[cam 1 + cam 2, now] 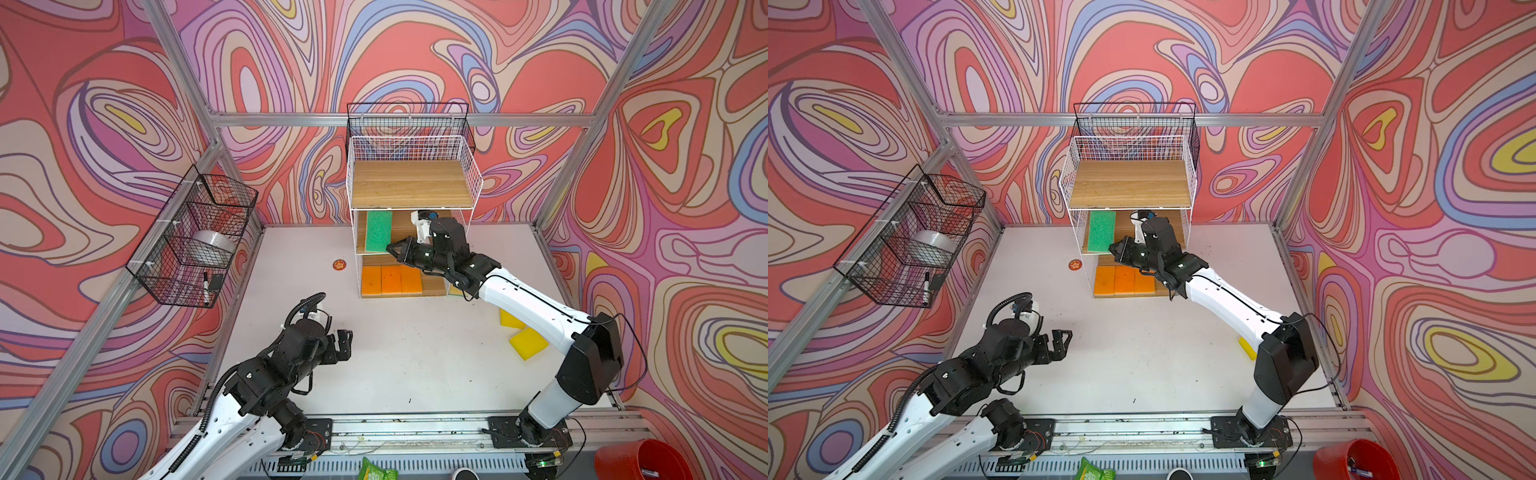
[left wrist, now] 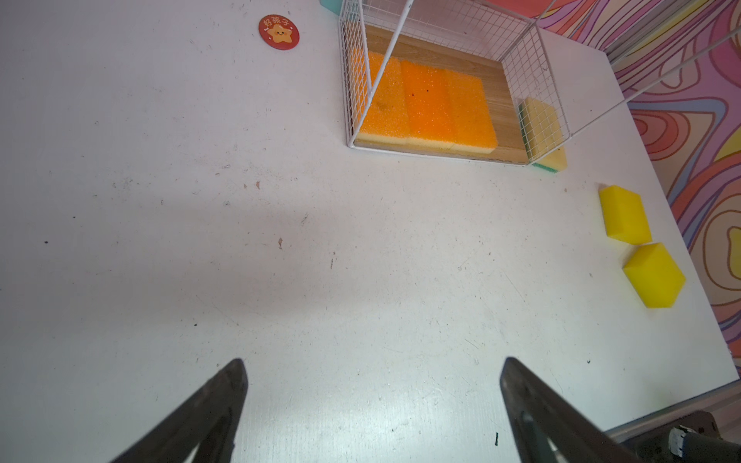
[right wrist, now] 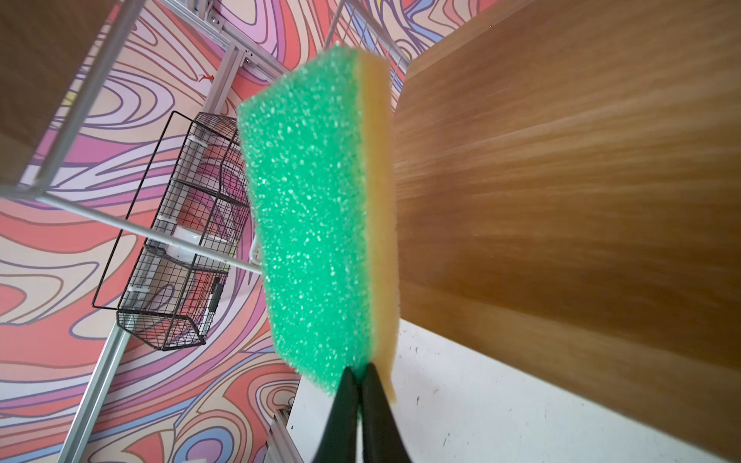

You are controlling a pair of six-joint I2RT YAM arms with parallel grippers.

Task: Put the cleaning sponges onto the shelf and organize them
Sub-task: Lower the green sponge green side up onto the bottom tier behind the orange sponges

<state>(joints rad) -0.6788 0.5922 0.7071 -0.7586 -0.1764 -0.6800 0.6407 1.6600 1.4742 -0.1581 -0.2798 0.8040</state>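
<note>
Green sponge (image 3: 312, 224), pinched by its edge in the closed right gripper (image 3: 361, 373), hangs at the middle board (image 3: 561, 180) of the shelf (image 1: 411, 187), so the next move is likely laying it flat and letting go, while the left gripper (image 2: 373, 360) gapes empty.

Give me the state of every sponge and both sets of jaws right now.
green sponge: gripped, green side up, above shelf middle board
right gripper: jaws shut on green sponge's end
orange sponges: three side by side, flat on bottom board
second green sponge: on table beside shelf, yellow back up
yellow sponges: two loose on table
left gripper: jaws open, empty
</note>
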